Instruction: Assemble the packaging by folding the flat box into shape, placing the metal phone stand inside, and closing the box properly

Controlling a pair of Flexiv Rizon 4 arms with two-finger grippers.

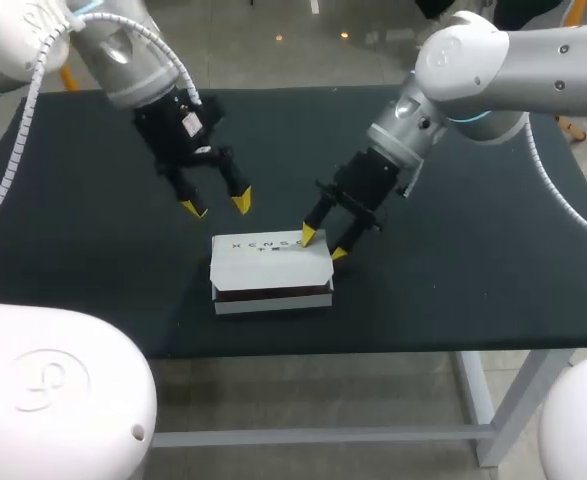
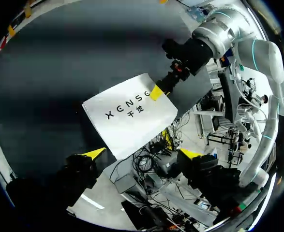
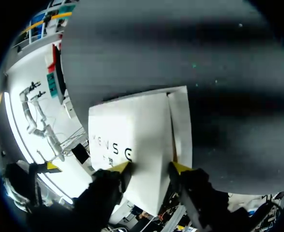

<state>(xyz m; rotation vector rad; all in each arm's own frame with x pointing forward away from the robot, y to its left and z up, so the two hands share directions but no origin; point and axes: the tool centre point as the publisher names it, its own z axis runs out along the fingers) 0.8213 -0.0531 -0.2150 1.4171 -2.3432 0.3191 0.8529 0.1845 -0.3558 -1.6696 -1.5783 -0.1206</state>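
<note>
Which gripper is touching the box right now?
The right gripper: its tips rest on the box at its right end. The left gripper hangs open apart from it, touching nothing.

Dark matte worktable under soft, even light.
A dark green-black, matte, rectangular tabletop (image 1: 93, 290) spans the head view almost from side to side, its near edge running straight across. The light lies evenly over the surface, with only faint shadows. Under the near edge stand pale grey metal legs (image 1: 488, 410), joined by a pale horizontal crossbar (image 1: 313, 437).
</note>
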